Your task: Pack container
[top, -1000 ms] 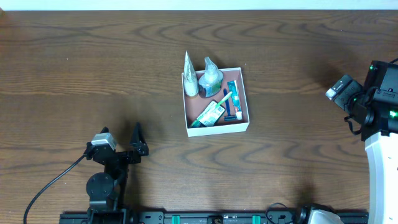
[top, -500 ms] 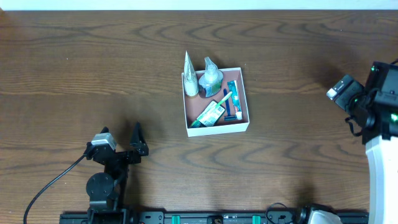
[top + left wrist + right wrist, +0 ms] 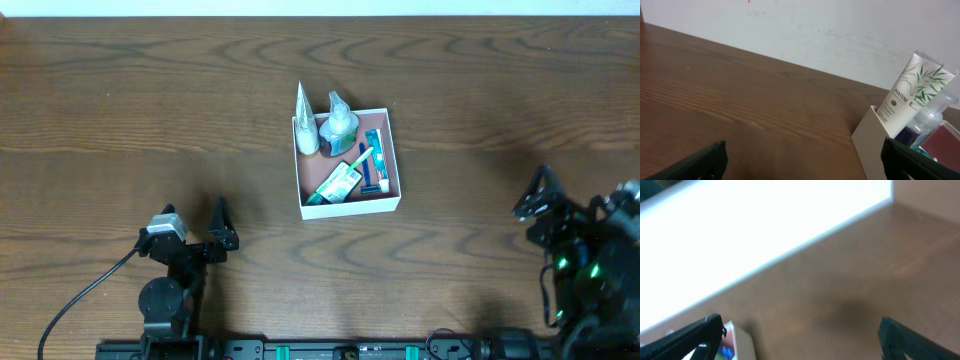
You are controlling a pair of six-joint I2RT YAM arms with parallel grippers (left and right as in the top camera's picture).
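The container (image 3: pixel 350 208), a shallow white box with a pink-brown inside, stands mid-table. In it are a white tube (image 3: pixel 306 127), a clear bottle (image 3: pixel 339 123), a teal toothpaste box (image 3: pixel 375 150), a green packet (image 3: pixel 338 184) and a blue razor. My left gripper (image 3: pixel 222 228) is open and empty at the front left, well apart from the box. In the left wrist view (image 3: pixel 807 167) the container's wall (image 3: pixel 871 136), the tube (image 3: pixel 912 90) and the bottle (image 3: pixel 932 116) show at the right. My right gripper (image 3: pixel 535 198) is open and empty at the front right. Its wrist view (image 3: pixel 800 342) is blurred, with the container's corner (image 3: pixel 742 341) low left.
The brown wooden table (image 3: pixel 150 100) spreads all round the box. A white wall (image 3: pixel 815 30) stands behind the table's far edge. A black cable (image 3: pixel 80 300) runs from the left arm's base at the front left.
My right arm has swung from the right edge to the front right of the table and now sits high. The left arm and the box contents have not moved.
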